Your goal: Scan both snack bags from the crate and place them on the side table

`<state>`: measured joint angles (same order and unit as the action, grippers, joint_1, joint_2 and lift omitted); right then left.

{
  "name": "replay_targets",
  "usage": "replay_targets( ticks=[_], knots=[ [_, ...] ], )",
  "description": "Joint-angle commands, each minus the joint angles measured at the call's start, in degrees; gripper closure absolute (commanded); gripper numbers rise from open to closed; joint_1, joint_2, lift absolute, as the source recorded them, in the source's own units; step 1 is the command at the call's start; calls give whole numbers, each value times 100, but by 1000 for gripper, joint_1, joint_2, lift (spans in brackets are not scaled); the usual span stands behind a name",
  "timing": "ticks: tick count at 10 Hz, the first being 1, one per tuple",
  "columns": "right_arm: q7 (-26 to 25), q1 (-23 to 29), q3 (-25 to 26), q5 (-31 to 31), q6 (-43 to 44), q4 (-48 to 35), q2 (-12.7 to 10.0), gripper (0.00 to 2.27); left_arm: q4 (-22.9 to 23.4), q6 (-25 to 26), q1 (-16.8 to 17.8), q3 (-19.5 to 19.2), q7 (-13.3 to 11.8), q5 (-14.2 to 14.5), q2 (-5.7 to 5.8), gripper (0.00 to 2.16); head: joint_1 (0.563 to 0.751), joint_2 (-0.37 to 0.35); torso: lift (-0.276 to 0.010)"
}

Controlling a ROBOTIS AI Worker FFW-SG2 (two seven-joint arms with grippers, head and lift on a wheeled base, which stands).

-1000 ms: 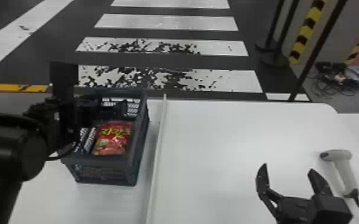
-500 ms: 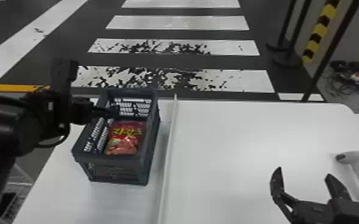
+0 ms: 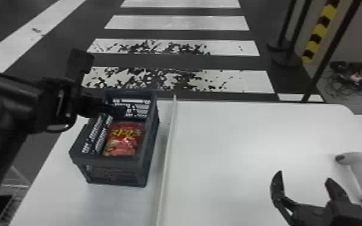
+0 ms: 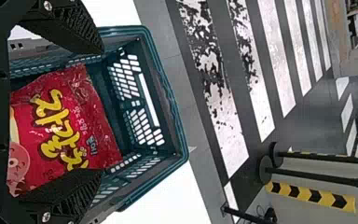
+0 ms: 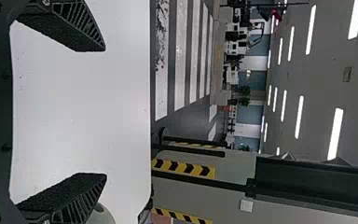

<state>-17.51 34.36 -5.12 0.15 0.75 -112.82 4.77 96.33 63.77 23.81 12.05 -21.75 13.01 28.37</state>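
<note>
The left gripper, fingers spread wide above the glossy red snack bag lying inside the dark slatted plastic crate, has shifted forward or upward over the crate in the last second, so a grasp looks close but unmade. The crate's side walls leave little slack, whereas right of it, past the thin white divider, open desk surrounds the wide-fingered right gripper.
</note>
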Motion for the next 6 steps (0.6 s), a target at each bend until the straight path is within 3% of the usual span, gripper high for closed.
replay_targets(
  ticks=[1,6],
  knots=[
    [11,-8,2,-6,-1,41,-2,26,-176,0,106,210,-128,-132,2,93,695,34,-95],
    [11,-52,11,-24,-1,146,-2,26,-607,17,290,632,-664,-694,-33,97,695,23,-95]
  ],
)
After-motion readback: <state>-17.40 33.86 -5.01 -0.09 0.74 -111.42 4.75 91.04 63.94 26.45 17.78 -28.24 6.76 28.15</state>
